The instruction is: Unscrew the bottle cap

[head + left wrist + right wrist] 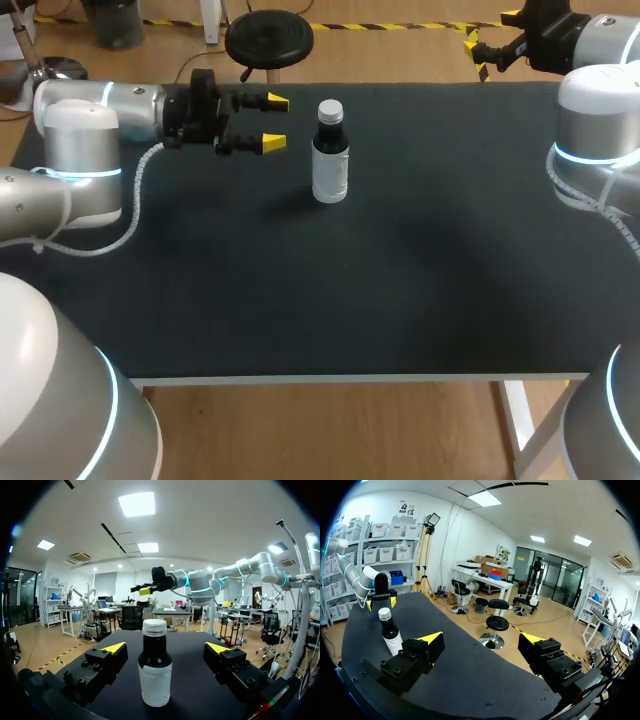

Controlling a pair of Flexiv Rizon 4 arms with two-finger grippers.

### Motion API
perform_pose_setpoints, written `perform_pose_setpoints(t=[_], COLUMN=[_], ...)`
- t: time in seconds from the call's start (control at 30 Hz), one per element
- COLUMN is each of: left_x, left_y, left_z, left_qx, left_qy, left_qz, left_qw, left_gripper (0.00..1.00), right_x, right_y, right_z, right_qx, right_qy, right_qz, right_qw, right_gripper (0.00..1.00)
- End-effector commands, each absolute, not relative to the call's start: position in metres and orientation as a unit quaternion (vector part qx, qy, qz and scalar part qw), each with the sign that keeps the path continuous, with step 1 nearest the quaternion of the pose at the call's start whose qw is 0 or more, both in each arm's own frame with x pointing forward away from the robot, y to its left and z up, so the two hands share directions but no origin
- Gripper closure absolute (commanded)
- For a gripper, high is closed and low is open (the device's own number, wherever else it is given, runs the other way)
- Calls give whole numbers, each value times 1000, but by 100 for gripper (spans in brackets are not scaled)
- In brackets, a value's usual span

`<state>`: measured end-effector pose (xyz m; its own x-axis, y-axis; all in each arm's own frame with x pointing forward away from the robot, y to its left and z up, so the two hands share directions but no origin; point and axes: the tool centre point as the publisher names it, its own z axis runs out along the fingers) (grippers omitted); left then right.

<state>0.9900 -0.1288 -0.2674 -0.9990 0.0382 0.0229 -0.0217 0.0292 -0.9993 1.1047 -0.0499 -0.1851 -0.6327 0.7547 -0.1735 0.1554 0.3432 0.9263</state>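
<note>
Item 1: bottle (pixel 330 155), dark w/ white label (pixel 155 682) and white cap (pixel 154 626) on top, upright on the table (pixel 400 300), somewhat toward its far side, a bit left of mid-table. Item 2: your L pincer (pixel 274 122), low over the table near the far edge, betw. the left edge and the bottle, aimed sideways at it; fingers spread wide, holding nothing. From the L wrist view you see the bottle straight ahead of the pincer, lined up w/ the gap betw. the two yellow tips, not yet betw. them, no contact. Item 3: your R pincer (pixel 482 640), out past the table's far right corner, also spread wide and empty; the bottle is well apart from it, off beyond one finger, not in the gap.
</note>
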Motion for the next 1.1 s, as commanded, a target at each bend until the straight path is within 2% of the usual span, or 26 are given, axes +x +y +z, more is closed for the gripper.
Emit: perform_pose_setpoints(t=[0.03,1.1], left_x=[997,1003], left_y=[-137,-186], left_z=[-277,-291], left_qx=[-12,-46], left_qy=[-713,-707], left_qz=[700,702], left_qw=[28,67], left_gripper=[0,0], right_x=[1105,1105], right_y=[-50,-50], right_z=[-184,-184], right_qx=[300,300], right_qy=[761,761], right_qz=[488,488], right_qw=[306,306], right_gripper=[0,0])
